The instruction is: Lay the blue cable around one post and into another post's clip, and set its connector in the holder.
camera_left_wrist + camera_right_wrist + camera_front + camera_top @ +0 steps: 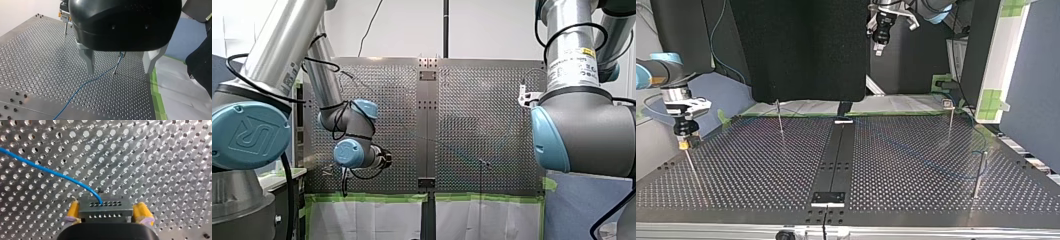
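Observation:
My right gripper (107,213) has its yellow pads (73,209) against both sides of a grey connector block (105,207); the blue cable (50,171) leaves the block's top and curves away over the perforated plate. In the top view this gripper (684,144) sits on top of a thin post (692,167) at the left. My left gripper (120,67) hangs open above the plate, and the blue cable (82,86) runs beneath it to a post (116,68) with a clip. In the top view it (878,49) is raised high at the back.
More thin posts stand on the plate in the top view: back left (780,119), back right (950,122) and near right (978,175). A dark centre strip (836,160) divides the plate. Green tape (156,95) marks the plate's edge beside my left gripper.

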### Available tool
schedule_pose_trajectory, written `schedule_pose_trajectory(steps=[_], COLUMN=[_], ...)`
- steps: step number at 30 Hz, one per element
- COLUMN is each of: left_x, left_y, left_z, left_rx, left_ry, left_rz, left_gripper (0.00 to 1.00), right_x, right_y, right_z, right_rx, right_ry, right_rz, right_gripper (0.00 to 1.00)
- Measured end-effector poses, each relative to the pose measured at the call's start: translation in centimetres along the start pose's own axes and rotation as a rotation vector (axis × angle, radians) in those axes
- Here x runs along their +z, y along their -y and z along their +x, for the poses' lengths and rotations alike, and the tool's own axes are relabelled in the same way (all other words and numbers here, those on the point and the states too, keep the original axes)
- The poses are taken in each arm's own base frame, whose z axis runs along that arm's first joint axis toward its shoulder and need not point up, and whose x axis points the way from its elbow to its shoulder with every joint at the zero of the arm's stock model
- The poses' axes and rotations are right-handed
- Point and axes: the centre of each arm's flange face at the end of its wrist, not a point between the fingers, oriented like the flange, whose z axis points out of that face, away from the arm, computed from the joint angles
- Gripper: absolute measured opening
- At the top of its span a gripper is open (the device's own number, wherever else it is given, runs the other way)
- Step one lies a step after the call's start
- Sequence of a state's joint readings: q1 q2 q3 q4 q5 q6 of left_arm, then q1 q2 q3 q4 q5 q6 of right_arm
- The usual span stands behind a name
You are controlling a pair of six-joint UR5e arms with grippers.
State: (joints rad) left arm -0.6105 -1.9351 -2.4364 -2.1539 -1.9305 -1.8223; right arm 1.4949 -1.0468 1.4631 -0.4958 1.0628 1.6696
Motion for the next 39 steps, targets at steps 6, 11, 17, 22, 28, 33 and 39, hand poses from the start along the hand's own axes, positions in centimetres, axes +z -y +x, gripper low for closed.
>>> schedule_pose_trajectory(steps=[6,11,17,22,28,33,39], left_x=[0.01,-0.01,0.0,0.02,0.02,0.03,0.02], left_y=[0.02,0.01,-0.03,-0.05,-0.06,-0.07,-0.06], left_z=[-0.01,0.0,0.0,-0.01,0.0,-0.01,0.01], left_rx=[0.0,0.0,0.0,0.0,0.0,0.0,0.0], left_ry=[0.0,0.0,0.0,0.0,0.0,0.0,-0.001], left_rz=[0.0,0.0,-0.001,-0.002,-0.002,-0.002,-0.002], left_gripper=[0.95,0.95,0.95,0.95,0.95,0.95,0.95], right_x=[0.04,0.08,0.12,0.12,0.14,0.16,0.22], right_y=[0.18,0.36,0.45,0.47,0.45,0.32,0.18], right_z=[-0.12,-0.22,-0.24,-0.28,-0.33,-0.3,-0.21], right_rx=[0.0,0.001,0.001,0.002,0.01,0.017,0.022], right_ry=[0.001,0.003,0.002,0.003,0.003,-0.001,-0.007], right_rz=[0.002,0.006,0.007,0.007,0.005,-0.006,-0.017], right_gripper=[1.0,1.0,1.0,1.0,1.0,1.0,1.0])
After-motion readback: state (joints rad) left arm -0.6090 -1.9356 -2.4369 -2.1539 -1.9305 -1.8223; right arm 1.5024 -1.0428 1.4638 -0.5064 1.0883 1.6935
